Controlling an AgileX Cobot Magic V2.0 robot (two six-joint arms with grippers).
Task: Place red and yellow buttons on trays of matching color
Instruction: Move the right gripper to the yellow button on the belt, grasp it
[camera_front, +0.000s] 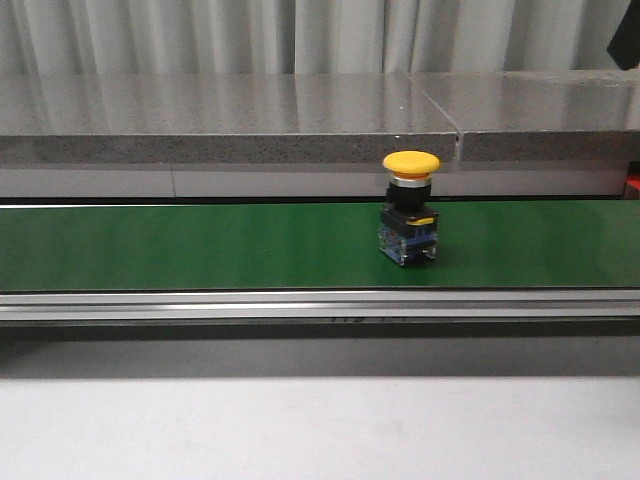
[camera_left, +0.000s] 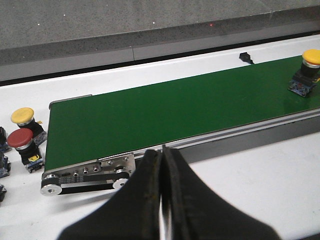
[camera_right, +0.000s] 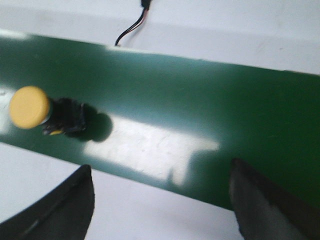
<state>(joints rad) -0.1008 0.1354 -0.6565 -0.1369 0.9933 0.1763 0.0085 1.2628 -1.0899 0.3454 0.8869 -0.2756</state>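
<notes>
Yellow buttons: two, one on the green belt (camera_front: 200, 245) at (camera_front: 410, 218), one off the belt's end (camera_left: 23, 118). Red buttons: one (camera_left: 21, 141), just beside that second yellow. More parts at that edge, cut off, uncountable.

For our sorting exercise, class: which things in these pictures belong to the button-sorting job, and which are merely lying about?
Belong to the job:
- yellow button on the belt
- spare yellow button and red button waiting beside the belt's end
- green conveyor belt
- right claw, open
- left claw, shut

Just lying about:
- cable
- grey stone ledge
- curtain
</notes>
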